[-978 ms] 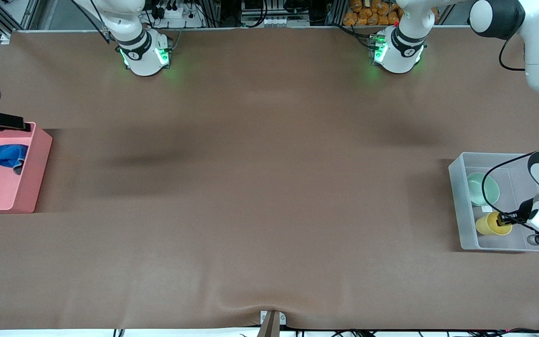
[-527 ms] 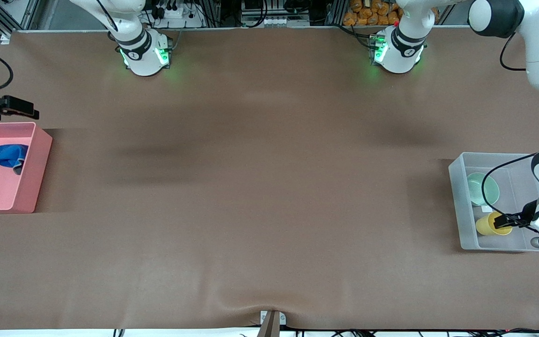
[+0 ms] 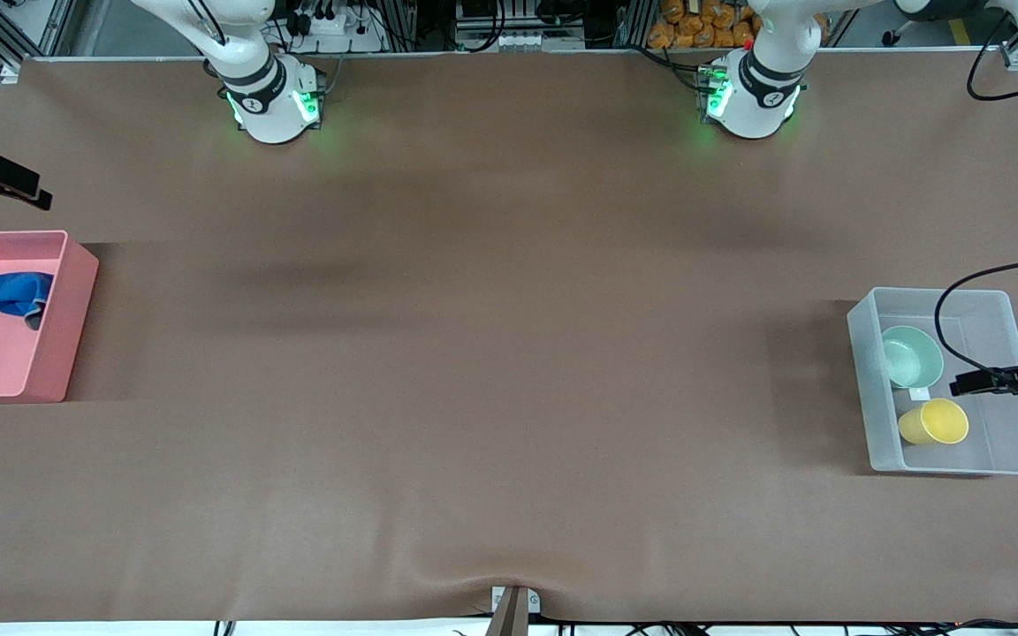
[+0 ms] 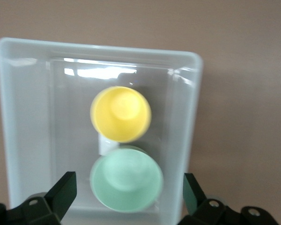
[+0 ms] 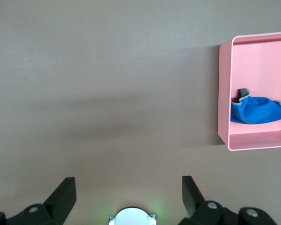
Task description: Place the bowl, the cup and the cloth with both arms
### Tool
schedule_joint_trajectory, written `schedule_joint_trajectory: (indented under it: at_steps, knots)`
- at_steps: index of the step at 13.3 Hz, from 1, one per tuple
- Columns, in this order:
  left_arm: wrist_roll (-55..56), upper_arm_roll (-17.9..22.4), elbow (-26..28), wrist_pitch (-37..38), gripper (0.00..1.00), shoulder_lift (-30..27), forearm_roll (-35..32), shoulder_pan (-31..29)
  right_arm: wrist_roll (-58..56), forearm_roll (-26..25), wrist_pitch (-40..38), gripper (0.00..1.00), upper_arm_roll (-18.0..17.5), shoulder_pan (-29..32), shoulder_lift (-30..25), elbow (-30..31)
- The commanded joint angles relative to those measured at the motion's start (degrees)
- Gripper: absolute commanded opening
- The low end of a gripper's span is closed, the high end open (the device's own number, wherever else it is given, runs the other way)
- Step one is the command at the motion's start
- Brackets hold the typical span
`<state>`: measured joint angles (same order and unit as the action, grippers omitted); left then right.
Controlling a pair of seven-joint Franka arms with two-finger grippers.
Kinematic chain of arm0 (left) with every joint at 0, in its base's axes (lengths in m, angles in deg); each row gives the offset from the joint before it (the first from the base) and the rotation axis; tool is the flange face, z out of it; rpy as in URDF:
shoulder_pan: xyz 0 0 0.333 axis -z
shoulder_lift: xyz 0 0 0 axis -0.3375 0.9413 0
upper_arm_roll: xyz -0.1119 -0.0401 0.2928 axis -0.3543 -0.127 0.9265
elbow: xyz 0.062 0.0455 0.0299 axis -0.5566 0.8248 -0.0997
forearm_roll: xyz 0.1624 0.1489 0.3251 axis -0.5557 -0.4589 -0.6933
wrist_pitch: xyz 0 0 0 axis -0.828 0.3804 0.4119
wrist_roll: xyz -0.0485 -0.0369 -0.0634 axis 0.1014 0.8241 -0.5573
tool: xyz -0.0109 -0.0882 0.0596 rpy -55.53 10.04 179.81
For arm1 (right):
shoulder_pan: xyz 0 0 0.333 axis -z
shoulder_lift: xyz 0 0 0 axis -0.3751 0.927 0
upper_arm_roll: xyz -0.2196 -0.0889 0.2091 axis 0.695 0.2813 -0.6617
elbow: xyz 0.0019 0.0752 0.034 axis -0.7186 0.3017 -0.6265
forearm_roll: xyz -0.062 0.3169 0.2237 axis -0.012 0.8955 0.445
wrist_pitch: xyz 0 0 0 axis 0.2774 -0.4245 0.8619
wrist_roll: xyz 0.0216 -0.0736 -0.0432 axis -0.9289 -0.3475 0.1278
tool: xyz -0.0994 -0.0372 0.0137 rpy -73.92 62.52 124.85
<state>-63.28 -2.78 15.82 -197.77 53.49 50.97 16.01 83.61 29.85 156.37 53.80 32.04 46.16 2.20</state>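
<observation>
The pale mint bowl [image 3: 911, 356] and the yellow cup [image 3: 935, 421] sit side by side in a clear plastic bin [image 3: 862, 389] at the left arm's end of the table, the cup nearer the front camera. My left gripper [image 3: 976, 382] hangs open and empty above that bin. In the left wrist view its jaws stand wide apart over the bowl [image 4: 126, 179], with the cup [image 4: 121, 114] beside it. The blue cloth [image 3: 14, 293] lies crumpled in a pink bin [image 3: 76, 300] at the right arm's end. My right gripper [image 3: 5, 179] is open and empty above the table beside the pink bin.
The right wrist view shows the pink bin [image 5: 225, 93] with the cloth [image 5: 257, 110] in it, and the right arm's base [image 5: 131, 216] with its green light. Bare brown table lies between the two bins. Both bases [image 3: 275, 102] stand at the table's back edge.
My left gripper has drawn up and away from the cup, which stays in the clear bin. My right gripper has risen from the pink bin and moved toward the bases; the cloth stays.
</observation>
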Motion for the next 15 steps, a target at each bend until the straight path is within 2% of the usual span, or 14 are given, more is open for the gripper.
schedule_joint_trajectory:
  at_steps: [1, 3, 7, 11, 13, 15]
  knots:
    - [12.8, 3.0, 1.6, 3.7, 1.0, -2.9, -1.8, 6.4, 7.5, 0.8, -1.4, 1.0, 2.2, -3.2, -0.4, -1.0]
    - [17.8, 2.1, 1.3, 6.3, 1.0, -4.8, -4.7, 7.1, 10.3, 1.0, -2.8, 1.0, 2.5, -4.0, -0.4, -2.1]
    - [16.8, -1.3, 1.9, 14.6, 1.0, -12.6, -5.5, 7.0, 3.9, 0.5, -3.2, 1.0, 2.4, -4.1, -0.3, -2.6]
    - [13.2, -5.8, 11.9, 16.5, 1.0, -27.7, -7.8, 6.8, 1.8, 0.5, -3.8, 1.0, 2.4, -4.1, -0.5, -2.4]
    - [13.7, -8.3, 14.3, 18.1, 1.0, -32.1, -7.7, 6.8, 1.7, 0.5, -3.8, 1.0, 2.4, -4.0, -0.6, -2.5]
    - [13.2, -8.8, 17.0, 19.6, 1.0, -35.9, -7.2, 6.8, 1.8, 0.6, -3.8, 1.0, 2.4, -4.0, -0.6, -2.5]
